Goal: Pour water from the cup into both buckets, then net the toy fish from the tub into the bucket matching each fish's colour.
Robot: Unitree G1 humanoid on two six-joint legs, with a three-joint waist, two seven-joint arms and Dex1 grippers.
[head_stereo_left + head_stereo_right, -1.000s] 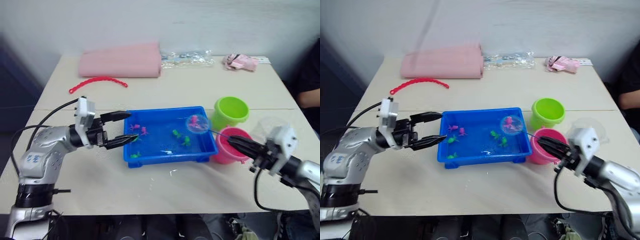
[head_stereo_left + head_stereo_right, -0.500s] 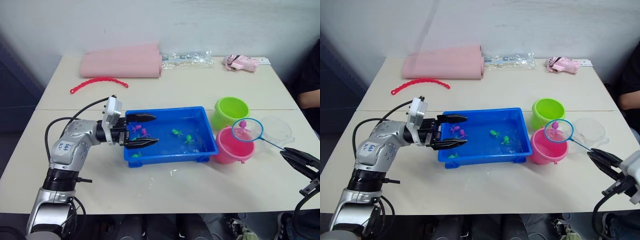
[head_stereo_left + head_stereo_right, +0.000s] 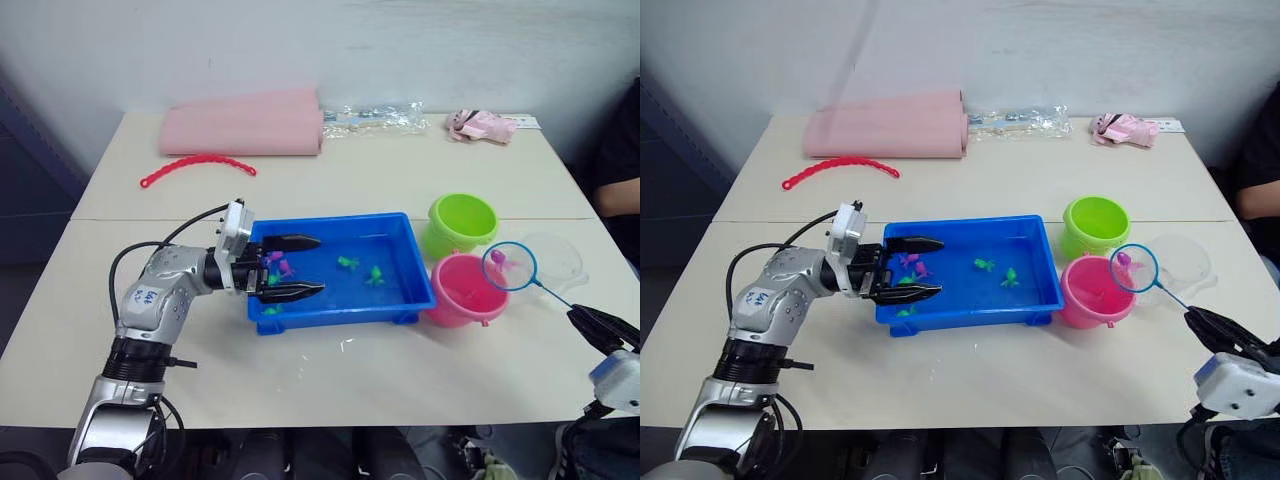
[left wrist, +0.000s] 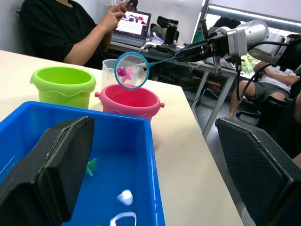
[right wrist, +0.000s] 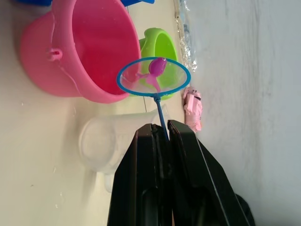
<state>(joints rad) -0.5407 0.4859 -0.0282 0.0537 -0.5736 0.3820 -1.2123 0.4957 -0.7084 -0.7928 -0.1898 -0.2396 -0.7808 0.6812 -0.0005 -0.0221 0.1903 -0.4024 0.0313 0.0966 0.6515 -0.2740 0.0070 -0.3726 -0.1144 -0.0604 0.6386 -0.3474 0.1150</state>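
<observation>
Over the right rim of the pink bucket (image 3: 464, 290), the net (image 3: 510, 266) hangs with one pink fish (image 5: 155, 67) in its mesh, its thin handle clamped between the closed fingers of the right gripper (image 5: 161, 136). By my reading the pouring is done: the cup (image 3: 551, 257) stands apart beside the buckets, and the pink one seems to hold water, though the green bucket (image 3: 462, 223) is harder to judge. Several green and pink fish remain in the tub (image 3: 340, 312), so most of the sorting is left. The left gripper (image 3: 291, 267) holds nothing, its fingers spread wide over the tub's left end. Half a second ago the net sat slightly further left over the bucket, and the left gripper was a touch further back.
</observation>
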